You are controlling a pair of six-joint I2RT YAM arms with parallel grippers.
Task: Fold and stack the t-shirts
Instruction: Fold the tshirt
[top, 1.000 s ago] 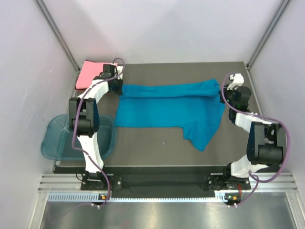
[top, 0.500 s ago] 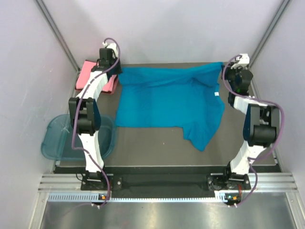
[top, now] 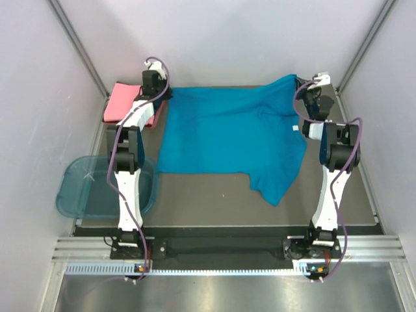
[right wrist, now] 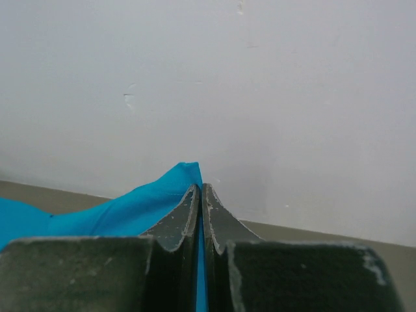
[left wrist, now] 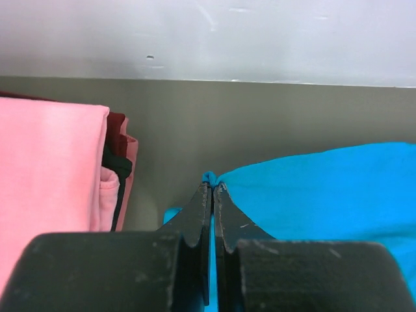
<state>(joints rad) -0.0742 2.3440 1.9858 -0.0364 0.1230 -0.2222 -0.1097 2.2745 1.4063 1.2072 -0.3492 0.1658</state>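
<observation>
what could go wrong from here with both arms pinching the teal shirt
The left gripper and right gripper each pinch only a thin edge of the teal shirt, so a corner might slip out. The left one sits close beside the folded pink shirt and could nudge it. A flap juts toward the near edge, so the fold may come out uneven.

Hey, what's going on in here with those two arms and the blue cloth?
Two robot arms are handling a teal-blue t-shirt. The left gripper and the right gripper are each shut on one far corner of it, at the back of the table, while the rest of the shirt lies spread toward the front. A salmon-pink t-shirt sits folded at the far left corner.
</observation>
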